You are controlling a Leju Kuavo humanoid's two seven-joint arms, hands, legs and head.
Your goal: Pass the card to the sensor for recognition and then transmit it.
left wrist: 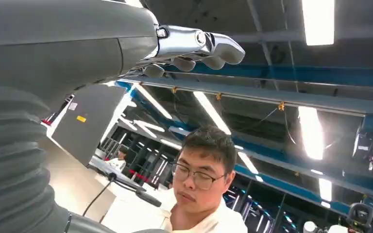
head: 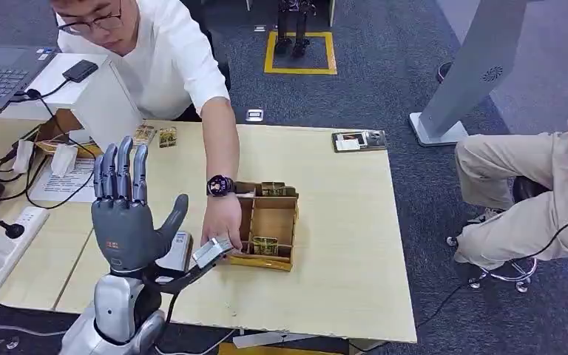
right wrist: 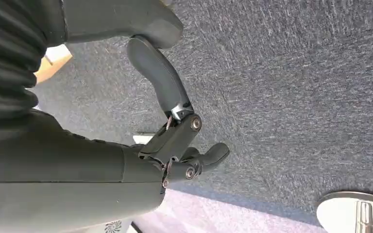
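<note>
Person's hand [head: 222, 220]: over tray, just right of raised left hand [head: 127, 214]
Fingers: apart, empty
Right hand [right wrist: 175, 145]: hangs, loosely curled, empty

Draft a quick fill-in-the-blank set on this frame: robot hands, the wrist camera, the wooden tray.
1. The robot's raised left hand holds ____, its fingers apart.
2. The small silver-grey wrist camera juts out toward the ____ hand, beside the tray.
3. The compartmented wooden tray rests on the light wooden ____.
4. The robot's right hand hangs over grey ____.

Missing words: nothing; person's; table; carpet.
</note>
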